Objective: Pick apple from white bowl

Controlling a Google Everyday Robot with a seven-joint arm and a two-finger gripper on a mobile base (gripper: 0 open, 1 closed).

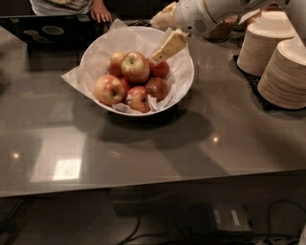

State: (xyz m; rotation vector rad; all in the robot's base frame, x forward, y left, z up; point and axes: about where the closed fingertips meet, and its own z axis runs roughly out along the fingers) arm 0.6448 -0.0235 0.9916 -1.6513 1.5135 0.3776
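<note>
The white bowl (184,79) stands on the dark table, lined with crinkled white paper and holding several apples. The apple (135,67), large, red-orange with a yellowish top, lies on top of the pile. My gripper (156,58) reaches in from the upper right on a white arm. Its cream tip hangs over the bowl's right half, just right of the apple and above a darker red apple (161,70). It holds nothing that I can see. A red apple with a sticker (138,98) lies at the front of the bowl.
Two tall stacks of pale paper plates (284,72) stand on the right. A wicker basket (220,31) sits behind my arm. A person's hand (100,12) rests on a dark laptop (48,31) at the back left.
</note>
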